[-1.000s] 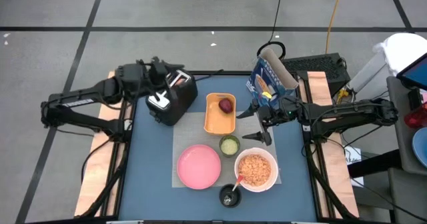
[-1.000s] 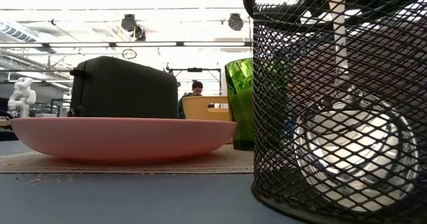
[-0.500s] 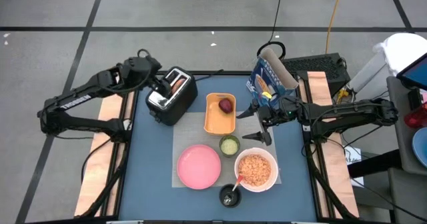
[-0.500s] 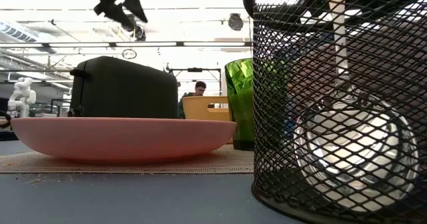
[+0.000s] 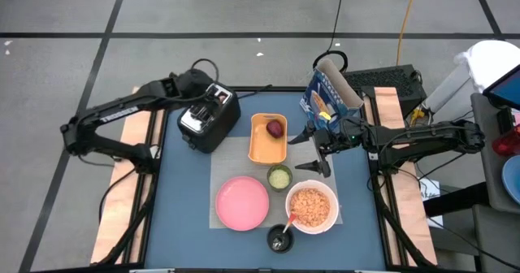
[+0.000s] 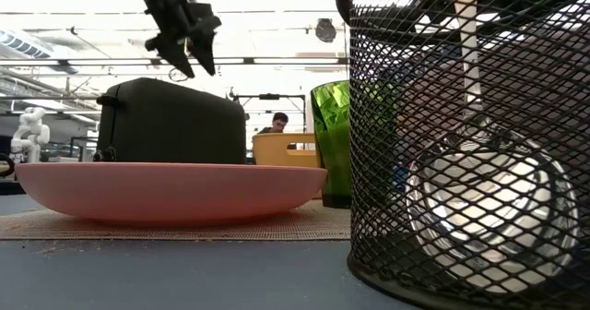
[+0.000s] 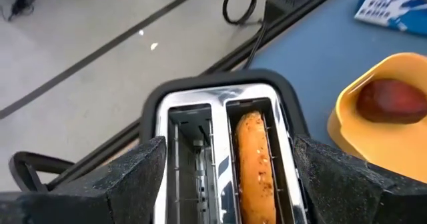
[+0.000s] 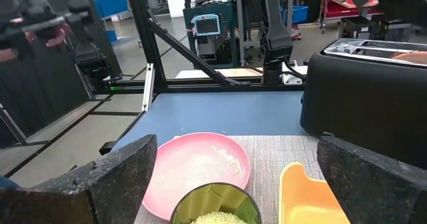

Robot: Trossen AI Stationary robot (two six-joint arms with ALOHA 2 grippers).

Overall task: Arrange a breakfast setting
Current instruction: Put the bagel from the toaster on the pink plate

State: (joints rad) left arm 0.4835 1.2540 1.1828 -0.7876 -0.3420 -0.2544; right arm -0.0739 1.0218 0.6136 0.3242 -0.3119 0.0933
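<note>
Left gripper [image 6: 184, 35] has swung in over the toaster [image 5: 208, 117], fingers spread, empty. Toast [image 7: 253, 164] sits in its right slot, not yet grabbed; the plate [image 5: 242, 202] is bare. Right gripper [image 5: 318, 147] parked near the cereal box [image 5: 328, 93], fingers spread.

The high view looks straight down on the whole table [image 5: 188, 184]. The low view sits at table height, close behind a mesh holder [image 6: 466, 135]. Both wrist views share the toaster [image 7: 223, 151], one from just above, one level.
</note>
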